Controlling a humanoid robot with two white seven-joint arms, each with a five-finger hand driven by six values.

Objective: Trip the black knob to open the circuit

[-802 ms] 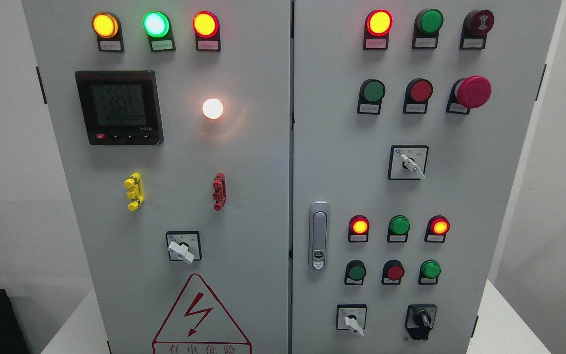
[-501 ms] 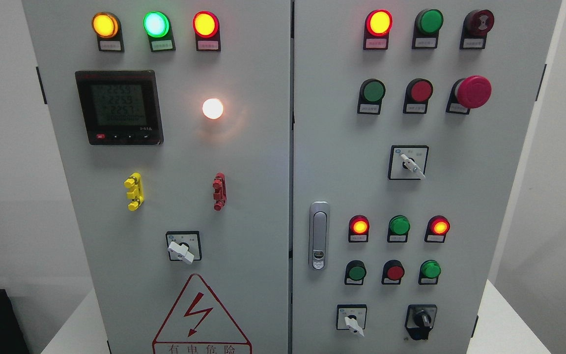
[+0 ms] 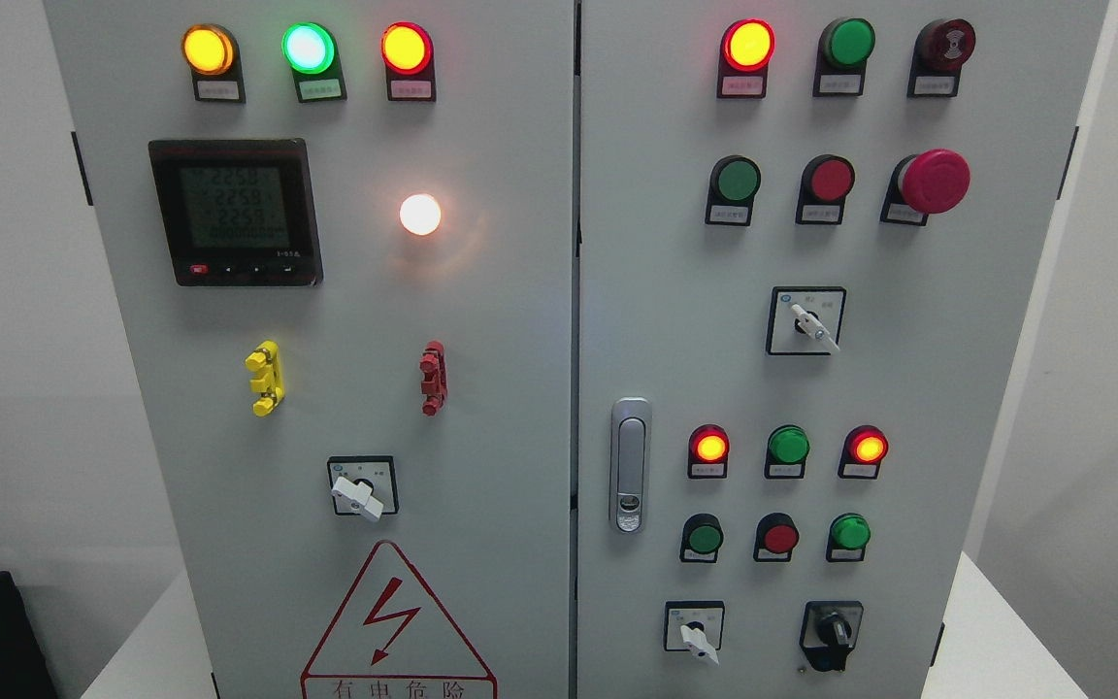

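At lower right of the cabinet (image 3: 481, 320) we see the black knob (image 3: 832, 633), untouched; neither robot hand shows, so we cannot tell their state.

Even, bright, diffuse lighting on the grey metal cabinet (image 3: 520, 388) — sharp focus throughout. Round white lit lamp (image 3: 420, 215) overexposed, warm halo spilling onto panel; short soft shadows under buttons — no motion blur.
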